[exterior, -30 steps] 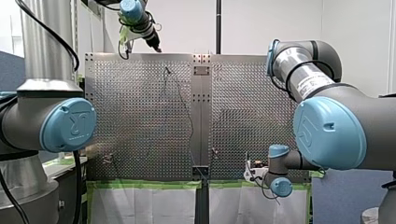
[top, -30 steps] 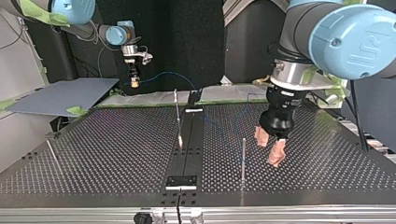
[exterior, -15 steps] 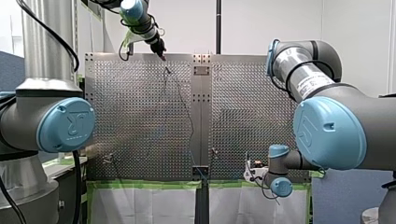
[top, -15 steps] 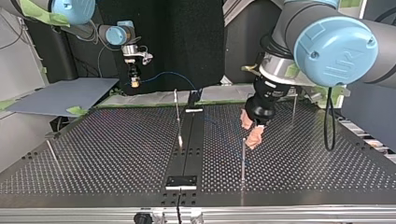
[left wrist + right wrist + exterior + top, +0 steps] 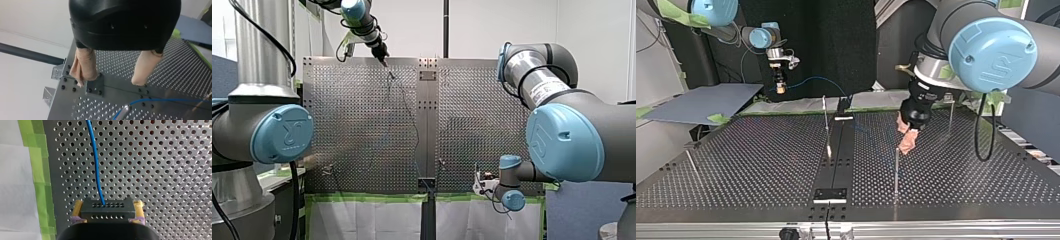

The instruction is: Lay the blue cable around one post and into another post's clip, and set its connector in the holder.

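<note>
my left gripper (image 5: pixel 110 80) hangs with its two beige-padded fingers (image 5: pixel 85 63) well apart and nothing between them; in the top view it sits right of centre (image 5: pixel 908 139), tips pointing down just above the table (image 5: pixel 986 180) and close beside the top of a thin upright post (image 5: pixel 896 170). from its own wrist camera one fingertip comes down over the edge of a small bolted plate (image 5: pixel 95 88), though i cannot tell if it touches, and the blue cable (image 5: pixel 160 100) runs across the board ahead of the fingers to a post's rounded top (image 5: pixel 124 110). my right gripper (image 5: pixel 108 206) is clamped on the black connector (image 5: pixel 108 212), yellow pads pressed against its two ends, the cable rising out of its middle; in the top view that gripper (image 5: pixel 780 89) hangs at the upper left, off the table's far edge, with the cable (image 5: pixel 821 80) arcing from it toward the centre. in the front view it sits low, right of centre (image 5: pixel 479 182), while my left one is at the top, left of centre (image 5: pixel 383 59). a white label (image 5: pixel 544 90) wraps my right arm's tube, its print too small to read. the table is perforated metal with a dark strip down its middle, edged in green tape (image 5: pixel 40 170) over white sheeting. white walls stand behind in the front view, a black curtain (image 5: pixel 846 45) in the top view.
</note>
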`<move>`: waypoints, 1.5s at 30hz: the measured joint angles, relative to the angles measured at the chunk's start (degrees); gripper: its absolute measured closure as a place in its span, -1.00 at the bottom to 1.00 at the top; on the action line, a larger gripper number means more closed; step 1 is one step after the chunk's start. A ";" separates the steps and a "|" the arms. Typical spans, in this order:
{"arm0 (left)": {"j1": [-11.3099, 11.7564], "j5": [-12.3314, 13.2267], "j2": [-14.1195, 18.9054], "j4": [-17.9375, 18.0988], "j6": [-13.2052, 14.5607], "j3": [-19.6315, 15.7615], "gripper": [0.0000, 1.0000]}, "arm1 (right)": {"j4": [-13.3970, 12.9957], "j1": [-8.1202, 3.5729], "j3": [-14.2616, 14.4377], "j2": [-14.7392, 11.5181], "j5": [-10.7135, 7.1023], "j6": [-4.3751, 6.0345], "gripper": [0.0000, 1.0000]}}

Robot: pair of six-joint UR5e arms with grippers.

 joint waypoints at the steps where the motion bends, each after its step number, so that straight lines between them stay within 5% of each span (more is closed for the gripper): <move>1: 0.01 -0.39 0.00 0.01 -0.26 0.00 -1.00 | 0.00 0.00 0.00 -0.01 0.00 -0.01 1.00; 17: 0.29 -7.46 0.02 0.16 -3.31 0.00 -1.00 | -0.07 0.00 0.00 0.00 -0.06 -0.06 1.00; 45: 0.04 -7.55 0.02 0.19 -4.09 -0.02 -1.00 | -0.16 0.00 0.00 0.00 -0.32 -0.15 1.00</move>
